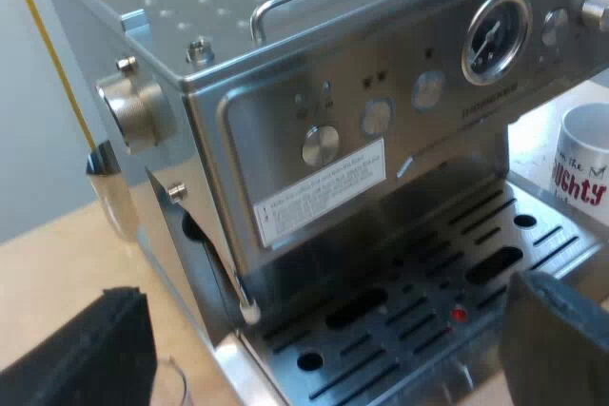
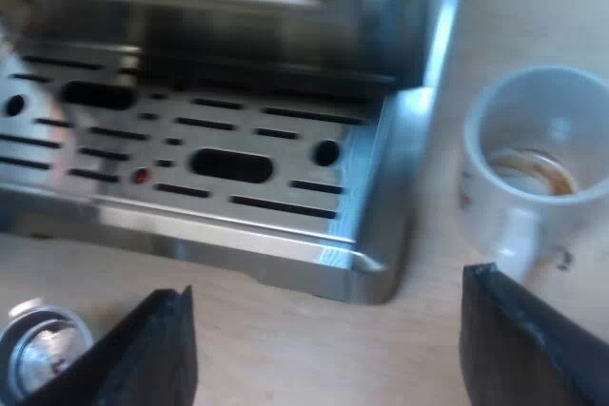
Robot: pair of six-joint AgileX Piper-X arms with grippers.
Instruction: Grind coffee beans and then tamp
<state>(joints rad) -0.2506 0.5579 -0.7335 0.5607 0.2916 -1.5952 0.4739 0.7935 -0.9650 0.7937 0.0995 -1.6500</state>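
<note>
Holder (image 2: 38,354) on the counter (image 2: 285,339), between eight and nine o'clock from the right end effector (image 2: 328,287).
I judge the round metal cup to be it. It lies just outside one finger (image 2: 143,354), near the tray (image 2: 238,235). Its handle is hidden, so I cannot tell its long axis. The right arm looks nearer. Both end effectors are released, spread wide on nothing, with the left end effector (image 1: 328,287) facing the machine (image 1: 362,92). Left wrist view gives the gauge (image 1: 495,37); right wrist view gives the holder and, at two o'clock, the stained mug (image 2: 542,154).
</note>
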